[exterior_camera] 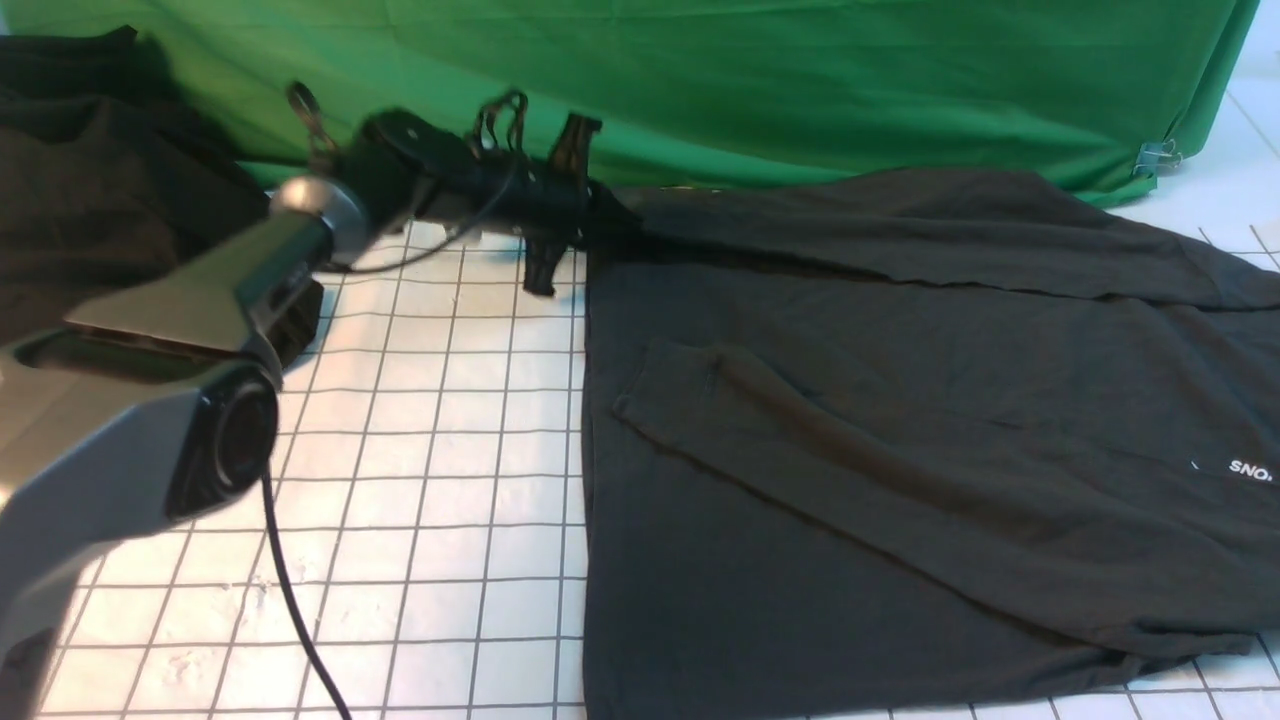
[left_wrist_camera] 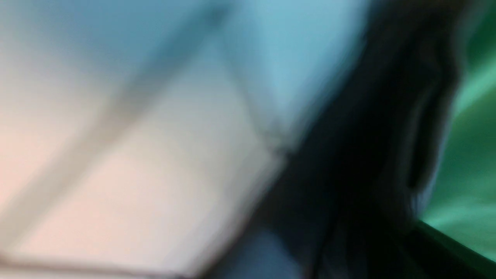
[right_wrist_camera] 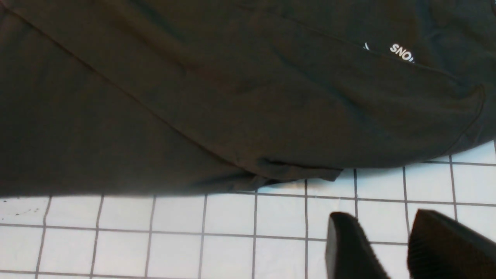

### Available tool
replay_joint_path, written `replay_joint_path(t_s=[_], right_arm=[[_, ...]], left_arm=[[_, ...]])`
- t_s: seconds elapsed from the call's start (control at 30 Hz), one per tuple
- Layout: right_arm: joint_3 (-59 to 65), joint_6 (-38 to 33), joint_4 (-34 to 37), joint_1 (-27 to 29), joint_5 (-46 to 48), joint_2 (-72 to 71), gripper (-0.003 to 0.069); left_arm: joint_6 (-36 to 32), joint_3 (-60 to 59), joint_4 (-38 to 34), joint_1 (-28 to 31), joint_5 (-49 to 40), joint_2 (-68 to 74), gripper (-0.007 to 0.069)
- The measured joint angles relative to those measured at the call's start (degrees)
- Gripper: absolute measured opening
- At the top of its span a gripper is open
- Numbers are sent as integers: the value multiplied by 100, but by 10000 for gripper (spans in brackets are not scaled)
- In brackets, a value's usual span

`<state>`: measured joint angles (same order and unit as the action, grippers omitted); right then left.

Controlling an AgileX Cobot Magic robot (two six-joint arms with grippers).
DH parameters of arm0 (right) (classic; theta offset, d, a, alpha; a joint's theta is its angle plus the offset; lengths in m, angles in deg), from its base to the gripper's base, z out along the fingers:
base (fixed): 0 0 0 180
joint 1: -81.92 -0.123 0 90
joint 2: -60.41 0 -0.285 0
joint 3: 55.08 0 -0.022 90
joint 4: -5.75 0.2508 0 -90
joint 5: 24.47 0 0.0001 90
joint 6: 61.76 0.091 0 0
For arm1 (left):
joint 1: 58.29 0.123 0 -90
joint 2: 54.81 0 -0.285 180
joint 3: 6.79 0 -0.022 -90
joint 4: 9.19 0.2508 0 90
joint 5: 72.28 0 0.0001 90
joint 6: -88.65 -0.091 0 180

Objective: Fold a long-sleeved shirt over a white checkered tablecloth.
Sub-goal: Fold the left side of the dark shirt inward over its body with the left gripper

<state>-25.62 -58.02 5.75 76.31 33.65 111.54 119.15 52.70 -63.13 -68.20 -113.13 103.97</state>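
Left gripper (exterior_camera: 592, 212) was closed at a corner of the long-sleeved shirt (exterior_camera: 900, 420), actual hold unclear, shirt spread flat on the white checkered tablecloth (exterior_camera: 440, 480), its edge just ahead of the part-open, empty right gripper (right_wrist_camera: 383, 223).

On tablecloth (exterior_camera: 430, 480), long-sleeved shirt (exterior_camera: 900, 400) at right, left claw (exterior_camera: 595, 215) at its far left corner, backdrop cloth (exterior_camera: 750, 80) behind, another garment (exterior_camera: 90, 190) far left.
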Motion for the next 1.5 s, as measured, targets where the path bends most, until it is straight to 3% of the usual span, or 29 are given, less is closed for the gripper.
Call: replay_joint_path(t_s=[0.2,0.23,0.3,0.33,0.67,1.03,1.23,1.27,1.3,1.37,1.5], right_arm=[[0,0,0,0,0,2,237],[0,0,0,0,0,37,237],[0,0,0,0,0,55,238],[0,0,0,0,0,96,238],[0,0,0,0,-30,335,238],[0,0,0,0,-496,626,238],[0,303,0,0,-743,656,238],[0,398,0,0,-750,656,238],[0,399,0,0,-750,656,238],[0,454,0,0,-736,662,238],[0,454,0,0,-759,662,238]], left_arm=[[-232,0,283,109,-1280,-684,13],[-198,0,828,34,-1870,-959,13],[-126,0,1343,-38,-2250,-1148,13],[-106,-41,1997,-215,-2632,-1436,13],[-442,-1135,2271,-917,-2855,-2444,13],[-1238,-3037,2423,-939,-2779,-2564,34],[-1429,-3225,2721,-939,-2828,-2239,210],[-1429,-3239,2782,-939,-2835,-2219,297],[-1429,-3239,2782,-939,-2840,-2219,307],[-1603,-3239,2755,-939,-2847,-2260,426],[-1949,-3239,2781,-939,-2847,-2517,568]])
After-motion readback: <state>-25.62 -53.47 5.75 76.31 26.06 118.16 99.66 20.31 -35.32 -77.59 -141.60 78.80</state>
